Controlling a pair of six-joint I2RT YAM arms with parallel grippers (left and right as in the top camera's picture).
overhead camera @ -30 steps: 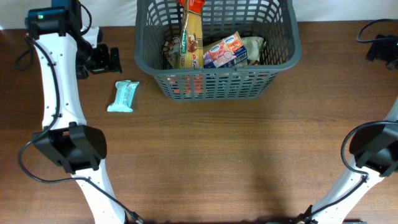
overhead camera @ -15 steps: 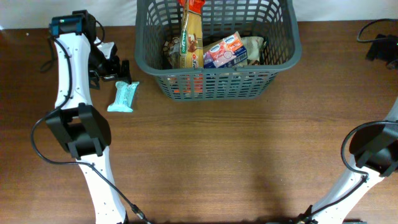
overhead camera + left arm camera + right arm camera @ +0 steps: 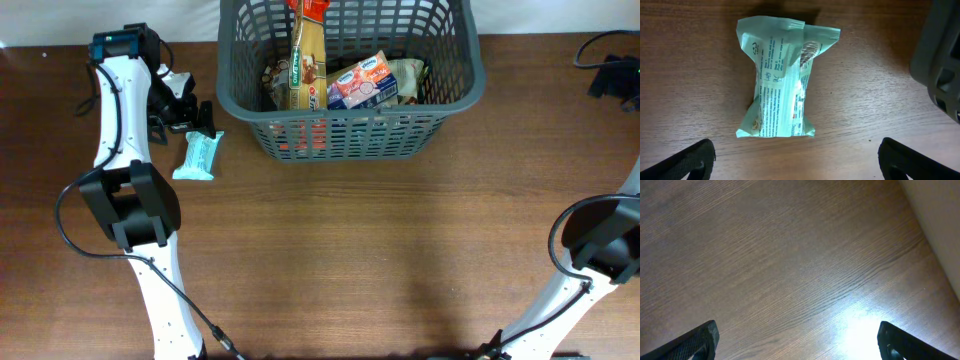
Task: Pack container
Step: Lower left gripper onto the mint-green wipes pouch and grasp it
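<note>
The container, a dark grey slotted basket, stands at the back middle of the table with several snack packs inside. A mint-green snack pack lies flat on the wood just left of it. My left gripper hovers over the pack's far end, open and empty. In the left wrist view the pack lies ahead of the wide-apart fingertips, apart from them, and the container's corner shows at the right. My right gripper is open over bare wood at the far right back.
Both white arms rise from bases at the front left and front right. A pale wall borders the table beyond the right gripper. Brown wood tabletop spreads in front of the basket.
The left arm has come down, lowering its open gripper toward the mint-green pack. The pack, basket and right arm have not moved.
</note>
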